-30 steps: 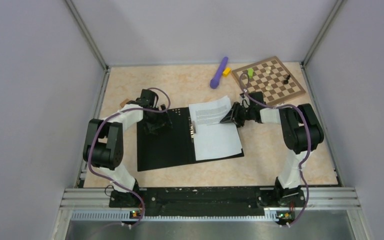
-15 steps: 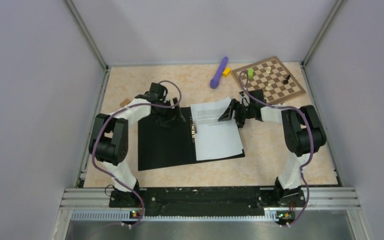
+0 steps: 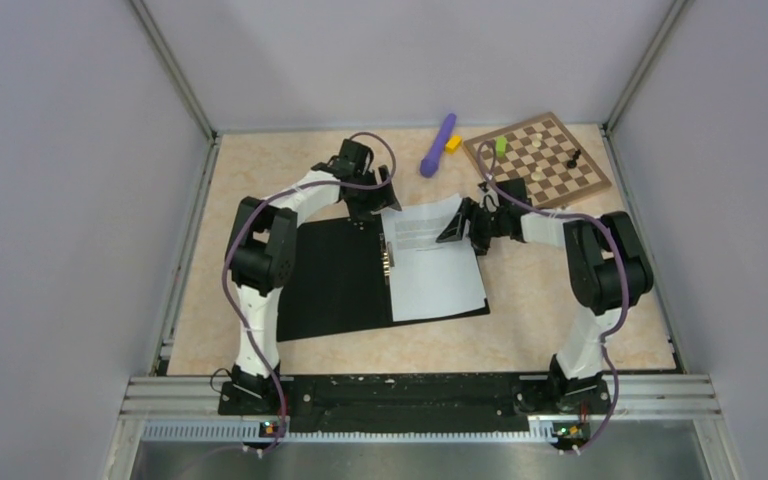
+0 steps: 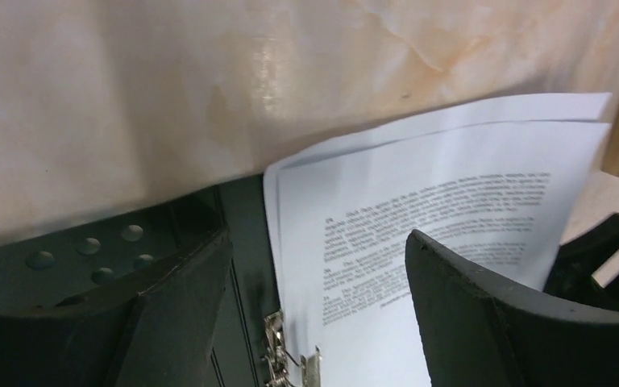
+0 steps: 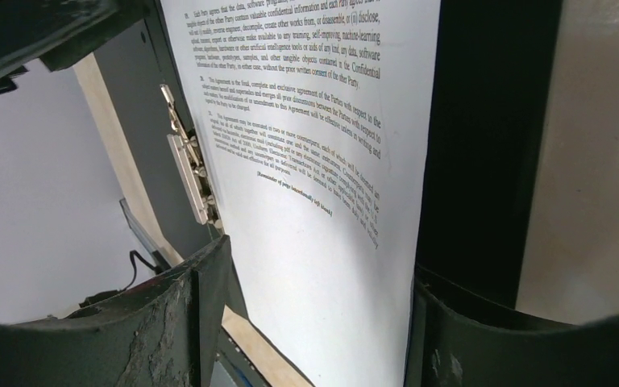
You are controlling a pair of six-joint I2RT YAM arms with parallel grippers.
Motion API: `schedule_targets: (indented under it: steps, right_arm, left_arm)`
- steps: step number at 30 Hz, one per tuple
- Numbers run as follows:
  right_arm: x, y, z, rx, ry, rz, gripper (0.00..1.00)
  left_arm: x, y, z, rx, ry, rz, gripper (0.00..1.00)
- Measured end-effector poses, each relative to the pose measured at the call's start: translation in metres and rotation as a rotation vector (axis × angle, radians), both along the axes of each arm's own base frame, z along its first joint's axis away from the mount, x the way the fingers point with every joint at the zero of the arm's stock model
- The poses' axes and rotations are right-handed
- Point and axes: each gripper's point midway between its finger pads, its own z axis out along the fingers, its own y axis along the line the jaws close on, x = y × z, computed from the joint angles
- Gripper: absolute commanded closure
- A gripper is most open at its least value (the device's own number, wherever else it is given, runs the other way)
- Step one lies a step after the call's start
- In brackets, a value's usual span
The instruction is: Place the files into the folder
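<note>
The folder (image 3: 330, 280) lies open on the table, black inner faces up, with a metal clip (image 3: 388, 255) at its spine. The files (image 3: 430, 255), white printed sheets, lie on its right half; their far edge curls up off the face. My left gripper (image 3: 370, 205) is open at the folder's far edge, by the sheets' far left corner; its wrist view shows the files (image 4: 419, 201) and clip (image 4: 290, 355) ahead of the spread jaws (image 4: 314, 314). My right gripper (image 3: 460, 228) is open at the sheets' far right corner; the files (image 5: 322, 161) run between its jaws (image 5: 314, 322).
A brown chessboard (image 3: 537, 160) with a few pieces lies at the back right. A purple object (image 3: 438, 145) and a yellow block (image 3: 453, 143) lie at the back middle. A small brown piece (image 3: 248, 205) sits left of the folder. Walls close in both sides.
My left gripper has left the folder's left face and moved right and away to the far edge by the sheets. The right gripper opened wider; the sheets' far edge curled up.
</note>
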Motion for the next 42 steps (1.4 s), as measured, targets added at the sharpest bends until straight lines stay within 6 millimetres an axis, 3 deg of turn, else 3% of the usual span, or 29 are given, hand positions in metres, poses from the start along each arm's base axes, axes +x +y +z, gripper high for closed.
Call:
schedule_targets:
  steps: [2, 11, 18, 25, 32, 38, 42]
  right_arm:
    - [0.000, -0.001, 0.000, -0.008, -0.002, -0.005, 0.36]
    - [-0.006, -0.012, 0.002, -0.093, -0.012, -0.013, 0.29]
    - [-0.019, -0.019, 0.018, -0.127, -0.056, 0.004, 0.29]
    - [-0.039, -0.025, 0.002, -0.148, -0.006, 0.019, 0.30]
    - [-0.043, -0.031, 0.000, -0.184, -0.009, 0.030, 0.26]
    - [-0.038, -0.040, 0.005, -0.246, -0.034, 0.018, 0.20]
    - [-0.009, -0.040, 0.021, -0.280, -0.082, -0.007, 0.20]
  left_arm:
    - [0.001, 0.002, -0.015, 0.018, 0.024, 0.014, 0.17]
    - [0.029, -0.008, -0.007, 0.008, -0.030, 0.016, 0.17]
    - [0.030, -0.011, -0.013, 0.003, -0.020, 0.007, 0.17]
    - [0.032, -0.013, -0.013, -0.005, -0.020, 0.003, 0.17]
    - [0.031, -0.012, -0.014, 0.006, -0.026, -0.013, 0.17]
    - [0.027, -0.009, -0.013, 0.029, -0.022, -0.034, 0.17]
    - [0.024, -0.002, -0.003, 0.056, -0.017, -0.032, 0.16]
